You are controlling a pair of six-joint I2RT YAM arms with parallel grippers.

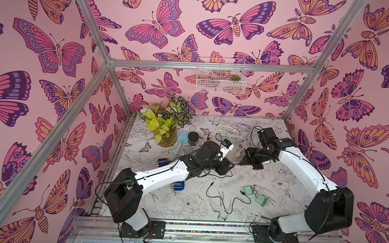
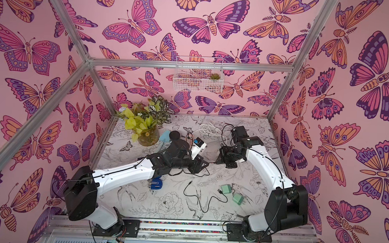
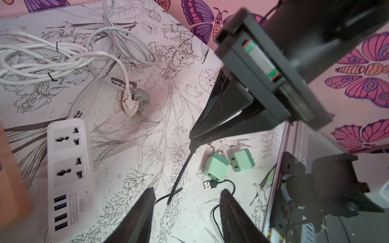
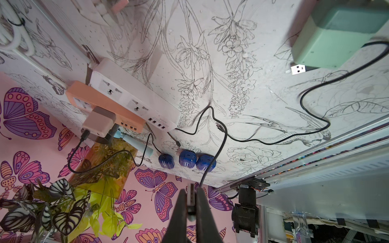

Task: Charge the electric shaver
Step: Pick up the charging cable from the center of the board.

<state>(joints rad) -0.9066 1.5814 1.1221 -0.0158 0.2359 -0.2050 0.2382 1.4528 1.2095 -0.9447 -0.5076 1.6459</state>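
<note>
Right pincer (image 4: 191,190) clamped on plug of cable (image 3: 179,177). Left pincer (image 3: 187,192) opposite, jaws parted, gripping nothing.

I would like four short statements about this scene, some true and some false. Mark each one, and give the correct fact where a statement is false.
1. The right gripper is shut on the end of a thin black cable. True.
2. The left gripper is shut. False: its jaws stand open.
3. Two mint green cube chargers lie on the flower-printed table. True.
4. A charger is plugged into the white power strip. False: its sockets are empty.
</note>
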